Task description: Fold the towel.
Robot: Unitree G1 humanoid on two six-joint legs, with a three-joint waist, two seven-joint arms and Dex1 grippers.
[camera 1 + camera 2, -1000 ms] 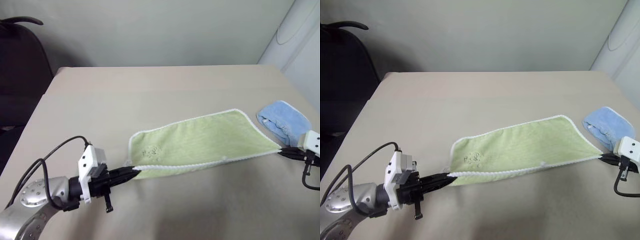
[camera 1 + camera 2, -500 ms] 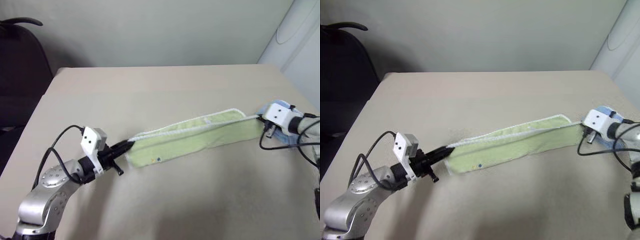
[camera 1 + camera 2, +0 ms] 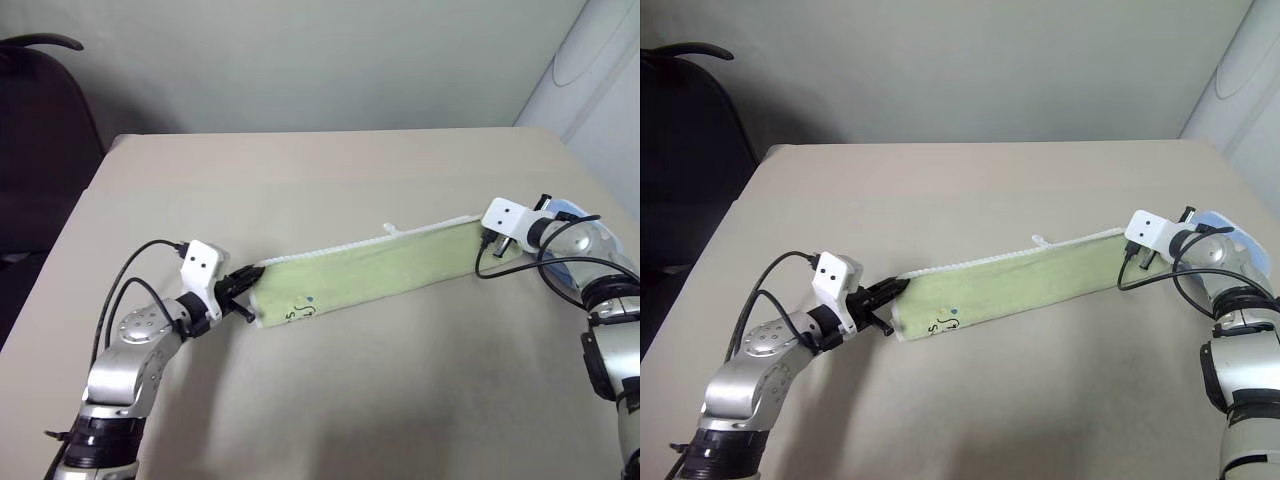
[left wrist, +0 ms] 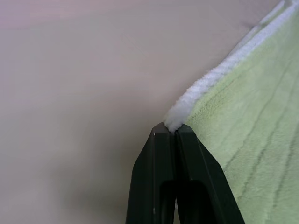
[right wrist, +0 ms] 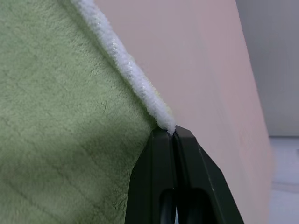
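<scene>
The light green towel lies on the tan table as a long narrow strip, folded lengthwise, with its white edging along the far side. A small white loop tag sticks out of that edge, and a dark embroidered mark shows near the left end. My left gripper is shut on the towel's far left corner, pinching the white edging. At the other end my right gripper is shut on the far right corner's edging.
A folded light blue towel lies at the table's right edge, partly behind my right arm. A dark chair stands off the table's left side. A white curved object stands beyond the right rear corner.
Both grippers carried the towel's near edge away from me and over onto its far edge. The wide spread cloth is now a narrow folded strip lying flat.
</scene>
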